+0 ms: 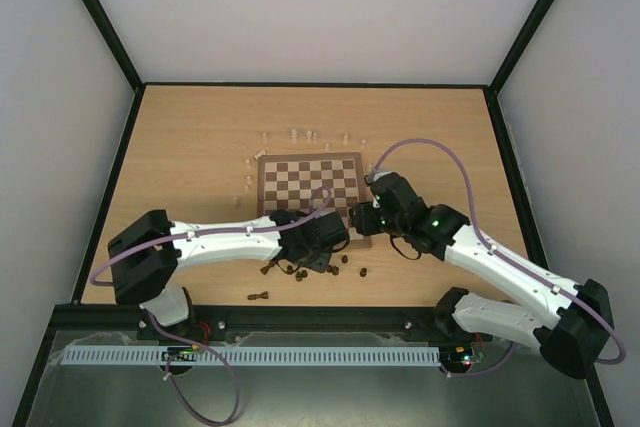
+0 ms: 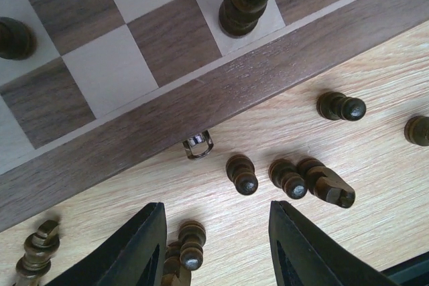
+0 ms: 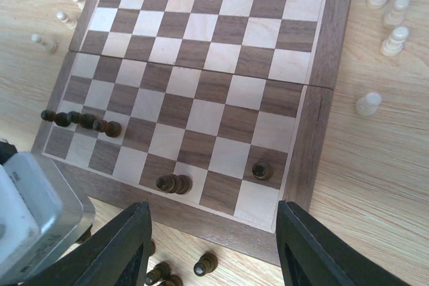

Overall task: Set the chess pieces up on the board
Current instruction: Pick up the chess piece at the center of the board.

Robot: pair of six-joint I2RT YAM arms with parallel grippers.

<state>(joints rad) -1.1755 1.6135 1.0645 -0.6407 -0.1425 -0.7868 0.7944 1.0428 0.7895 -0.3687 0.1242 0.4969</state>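
The board (image 1: 308,179) lies mid-table. On its near rows stand a line of dark pawns (image 3: 80,120), a taller dark piece (image 3: 173,183) and a single dark pawn (image 3: 262,170). Loose dark chess pieces (image 2: 242,174) lie on the table off the board's near border (image 2: 201,98), among them a knight (image 2: 326,184). My left gripper (image 2: 218,246) hangs open over them with nothing between its fingers; one dark pawn (image 2: 190,246) sits just inside the left finger. Just above the board's near right edge, my right gripper (image 3: 214,246) is open and holds nothing.
Pale pieces (image 1: 310,135) stand scattered past the board's far edge, with others (image 1: 248,177) off its left side and more (image 3: 394,31) to its right. A dark piece (image 1: 259,296) lies alone near the table's front. A small metal clasp (image 2: 198,145) juts from the board's border.
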